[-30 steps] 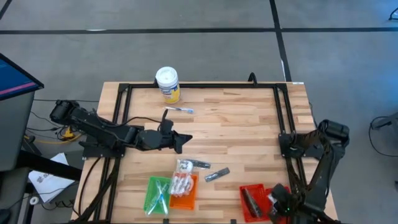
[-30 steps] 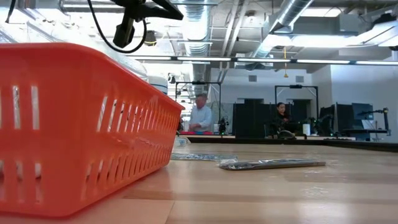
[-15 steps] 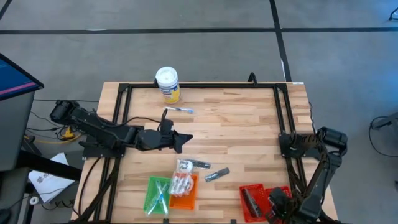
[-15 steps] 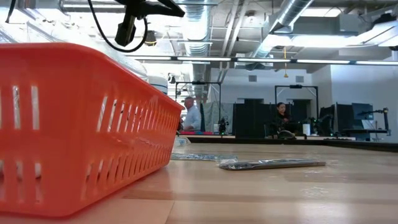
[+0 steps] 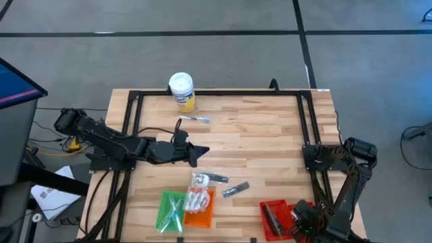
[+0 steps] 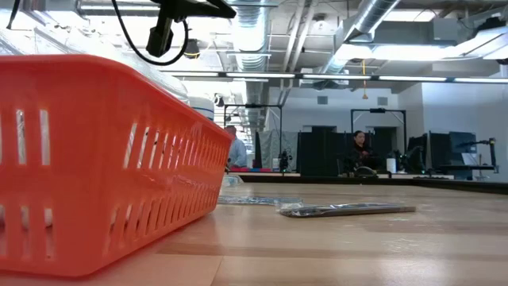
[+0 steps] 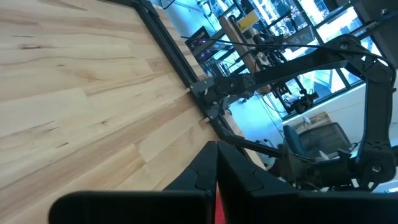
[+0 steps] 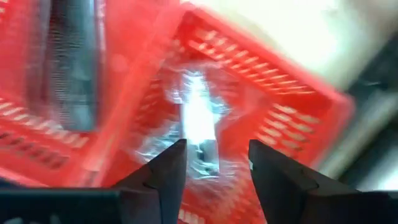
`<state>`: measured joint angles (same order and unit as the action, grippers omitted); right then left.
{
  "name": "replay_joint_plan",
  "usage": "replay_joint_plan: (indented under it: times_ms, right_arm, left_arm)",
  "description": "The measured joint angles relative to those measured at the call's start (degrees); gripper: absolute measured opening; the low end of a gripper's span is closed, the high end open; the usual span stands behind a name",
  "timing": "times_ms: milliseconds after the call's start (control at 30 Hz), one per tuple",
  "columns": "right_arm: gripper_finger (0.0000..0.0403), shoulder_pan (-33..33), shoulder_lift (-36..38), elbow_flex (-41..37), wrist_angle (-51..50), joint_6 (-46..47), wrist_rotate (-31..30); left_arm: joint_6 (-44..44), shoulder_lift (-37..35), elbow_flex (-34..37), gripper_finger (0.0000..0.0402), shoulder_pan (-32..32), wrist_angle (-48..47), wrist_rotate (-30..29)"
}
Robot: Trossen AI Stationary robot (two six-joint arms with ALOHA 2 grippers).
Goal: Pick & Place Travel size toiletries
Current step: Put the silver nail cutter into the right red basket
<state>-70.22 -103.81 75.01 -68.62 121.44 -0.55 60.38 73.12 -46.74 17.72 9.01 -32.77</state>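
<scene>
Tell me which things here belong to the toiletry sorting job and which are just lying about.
Job:
loose toiletries
blue-tipped stick
red tray
orange tray
green tray
silvery packet below the open right gripper

Lying about:
white-lidded tub
left gripper, shut and idle

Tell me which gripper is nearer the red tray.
Right. The right gripper hangs open just above the red tray, over a clear-wrapped item inside. The left gripper waits shut mid-table, well away.
</scene>
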Motion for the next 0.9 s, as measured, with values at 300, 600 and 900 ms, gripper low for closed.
replay_joint_plan:
  times_ms: [300,600,900]
  right_arm:
    - [0.0175,0.4,0.0,3.9,-9.3,-3.5,1.3]
    - [0.0130,1.3,0.0,3.5,0.1,-13.9,0.9]
    - [0.0008,3.5,0.0,0.5,3.1,-16.3,5.1]
  left_arm:
    - [-0.1,0.0,0.0,0.0000,0.0,0.1,0.0]
    - [-0.1,0.0,0.0,0.0000,0.0,0.3,0.0]
    - [-0.1,0.0,0.0,0.0000,0.0,0.5,-0.1]
